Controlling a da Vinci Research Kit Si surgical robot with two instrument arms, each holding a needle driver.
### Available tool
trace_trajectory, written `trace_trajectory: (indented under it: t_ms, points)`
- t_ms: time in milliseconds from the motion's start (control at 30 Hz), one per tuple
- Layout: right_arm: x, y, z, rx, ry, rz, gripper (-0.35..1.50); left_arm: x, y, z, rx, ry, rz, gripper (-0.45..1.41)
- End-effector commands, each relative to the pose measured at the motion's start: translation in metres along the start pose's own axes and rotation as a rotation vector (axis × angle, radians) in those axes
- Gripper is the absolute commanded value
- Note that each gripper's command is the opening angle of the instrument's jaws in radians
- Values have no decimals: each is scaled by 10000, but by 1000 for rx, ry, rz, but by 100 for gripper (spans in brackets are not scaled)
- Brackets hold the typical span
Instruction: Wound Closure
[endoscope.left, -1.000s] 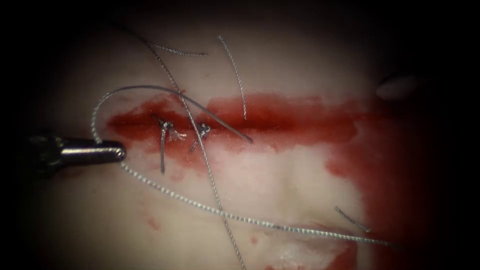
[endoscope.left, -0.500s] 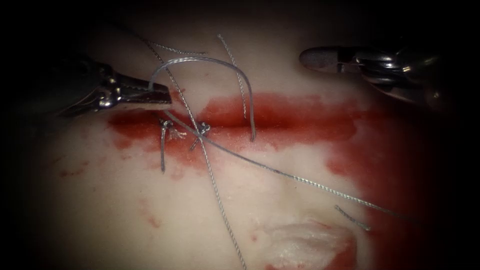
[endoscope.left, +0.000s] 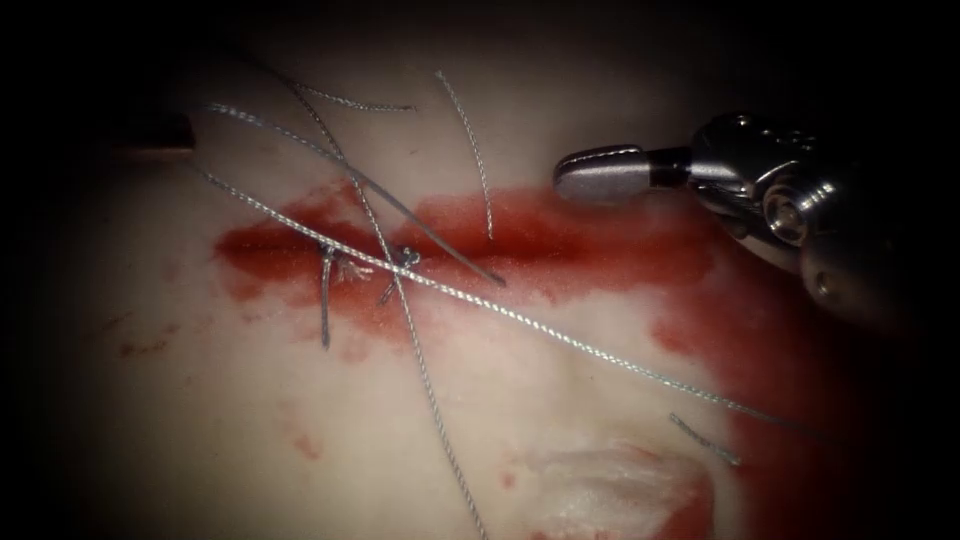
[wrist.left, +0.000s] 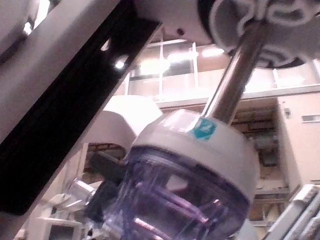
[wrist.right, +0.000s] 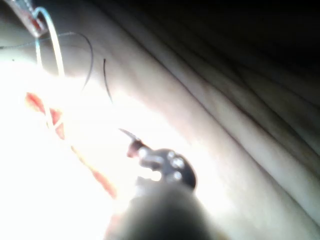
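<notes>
So my right tool (endoscope.left: 575, 172) was clenched shut on nothing; it just hung over the upper edge of the cut (endoscope.left: 600, 238), toward the right half, not touching any thread. In the right wrist view its tip sat close above the tissue too.

My left tool (endoscope.left: 150, 135) was way off at the far left, well apart from the cut and half lost in the dark; whether it was gripping anything there, honestly can't tell. Two runs of thread (endoscope.left: 560, 335) led off toward it; one ran the long way down across the cut to the lower right, the other ran down over the cut to its lower edge.

That second thread lay slanting over the cut, from up left down to the cut's lower edge, a bit right of the two knots (endoscope.left: 405, 258); the thread met the tissue (endoscope.left: 500, 400) there, though how deep it went I couldn't see.

Red fluid (endoscope.left: 760, 330) covered the cut and spread down the right side; some cut ends of thread (endoscope.left: 470, 140) lay loose above the cut, plus one short bit lower right.
</notes>
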Motion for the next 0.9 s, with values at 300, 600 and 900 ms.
trace_trajectory:
  t_ms: [300, 600, 900]
  points:
    - [33, 7, 12, -38, 31, 24, -35, -18, 2, -8, -12, -3, -12, -45]
    - [2, 2, -9, -77, -301, 62, -35, -34, -23, 2, 49, -24, -62, -45]
    - [-1, 3, -64, -54, -521, -203, -35, -8, -17, 18, 248, -70, -501, -45]
